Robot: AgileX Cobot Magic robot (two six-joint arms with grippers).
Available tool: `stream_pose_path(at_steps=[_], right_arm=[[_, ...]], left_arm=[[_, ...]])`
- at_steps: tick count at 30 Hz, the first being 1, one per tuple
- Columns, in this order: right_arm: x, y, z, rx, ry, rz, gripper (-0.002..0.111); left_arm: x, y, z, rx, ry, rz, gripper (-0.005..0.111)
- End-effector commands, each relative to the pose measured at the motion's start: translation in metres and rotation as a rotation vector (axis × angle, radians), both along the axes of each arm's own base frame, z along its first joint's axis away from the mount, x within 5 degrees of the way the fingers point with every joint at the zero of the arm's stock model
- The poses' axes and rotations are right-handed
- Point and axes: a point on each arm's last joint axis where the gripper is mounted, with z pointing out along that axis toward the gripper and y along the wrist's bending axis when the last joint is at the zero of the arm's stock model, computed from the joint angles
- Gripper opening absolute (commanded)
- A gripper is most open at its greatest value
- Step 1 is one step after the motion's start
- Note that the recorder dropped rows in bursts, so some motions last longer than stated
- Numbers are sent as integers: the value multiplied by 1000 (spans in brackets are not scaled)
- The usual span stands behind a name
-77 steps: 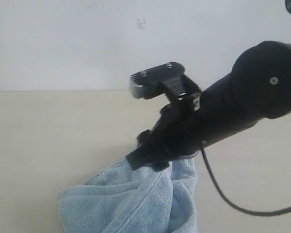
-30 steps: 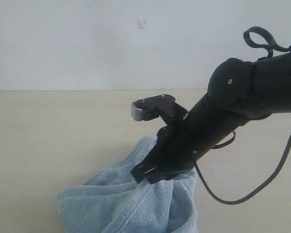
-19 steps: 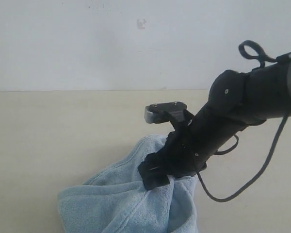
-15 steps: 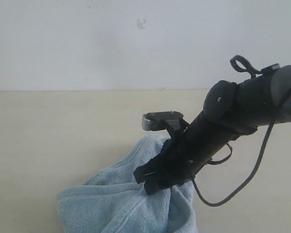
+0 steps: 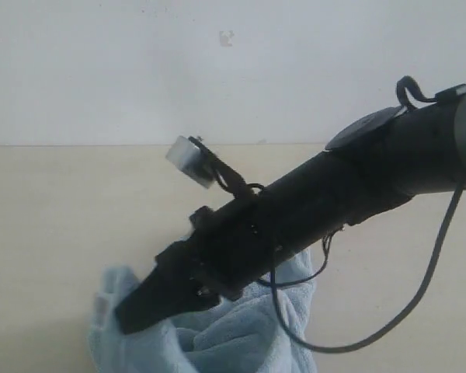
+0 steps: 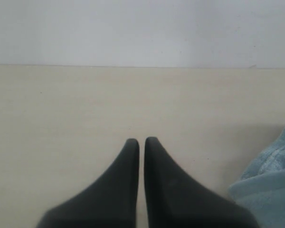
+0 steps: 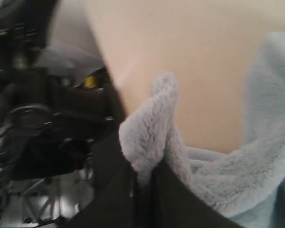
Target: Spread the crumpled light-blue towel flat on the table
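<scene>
The light-blue towel [image 5: 241, 342] lies bunched at the near edge of the beige table [image 5: 54, 210]. My right arm reaches across it toward the left. The right gripper [image 5: 133, 312] is low over the towel's left end, beside a pale patch [image 5: 101, 305] that may be the label. In the right wrist view the right gripper [image 7: 143, 176] is shut on a raised fluffy fold of the towel [image 7: 149, 130]. The left gripper [image 6: 141, 141] hovers over bare table [image 6: 61, 104], shut with nothing between its fingers. The towel's edge [image 6: 270, 180] lies off to its side. The left gripper is out of the exterior view.
A white wall [image 5: 101, 70] rises behind the table. The right arm's black cable [image 5: 373, 338] loops down beside the towel. The right wrist view shows dark robot hardware and cables [image 7: 38, 118] beyond the table edge.
The right arm has swung left and down and its wrist has rolled. It has just closed on a fold of the towel. The towel now has a raised fold and its left end has shifted.
</scene>
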Motion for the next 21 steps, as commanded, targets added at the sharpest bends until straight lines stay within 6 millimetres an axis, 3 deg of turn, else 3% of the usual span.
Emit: stream_pose_path(at_steps=[1,6,13,15,20,21], right_arm=[[-35,28,16,130,-13,148,1],[-62,48,3,10,-133,241,1],[-64,47,-5,-72,-175,247,6],[-64,47,-4,-73,-168,248,20],[-63,48,-5,-76,-176,240,72],[-63,48,-5,-80,-174,232,78]], left_arm=[[0,-1,1,1,-8,-10,4],[0,-1,1,1,-8,-10,4],[0,-1,1,1,-8,-10,4],[0,-1,1,1,-8,-10,4],[0,-1,1,1,-8,-10,4],[0,-1,1,1,-8,-10,4]])
